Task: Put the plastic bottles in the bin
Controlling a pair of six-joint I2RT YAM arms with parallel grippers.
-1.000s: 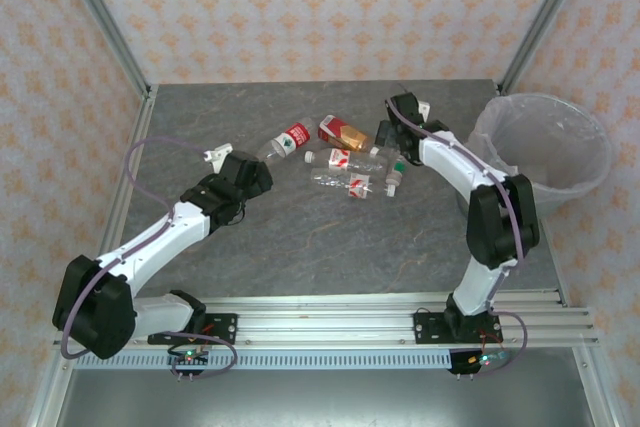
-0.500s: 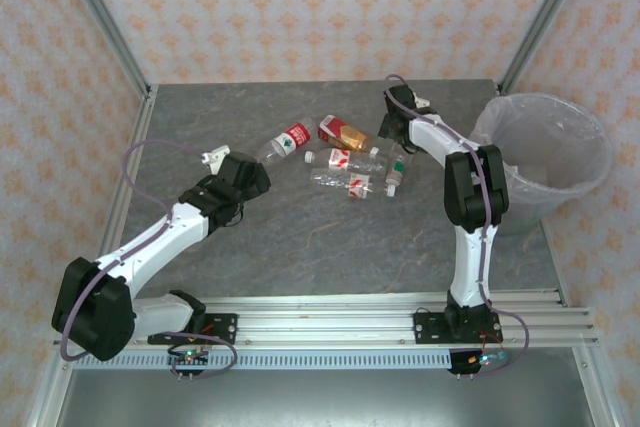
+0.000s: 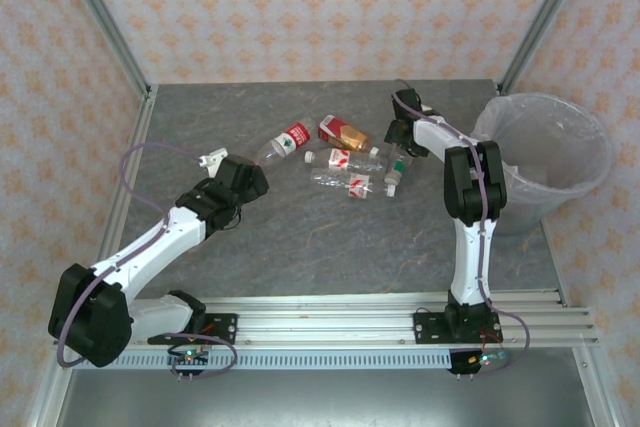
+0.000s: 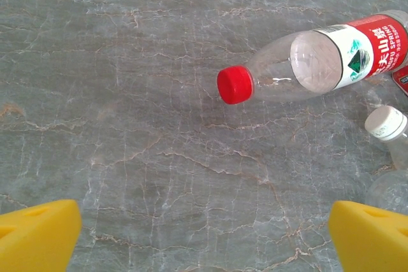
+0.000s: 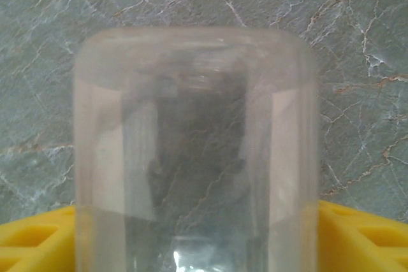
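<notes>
Closing on a slick see-through plastic bottle (image 5: 194,132), the right hand (image 5: 194,237) could drop it short of the round pale grey bin (image 3: 560,197); the left hand (image 4: 204,237) hangs released.

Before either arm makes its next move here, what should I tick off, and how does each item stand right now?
1. Right gripper has a bottle: not yet, its yellow fingers are still closing around a clear bottle.
2. That bottle is lifted off the table: not yet.
3. Bin upright with its mouth open: ok.
4. Left gripper open for a pickup: ok, jaws wide apart.
5. Red-capped bottle between the left jaws: not ok, it lies on the table ahead of the tips.
</notes>
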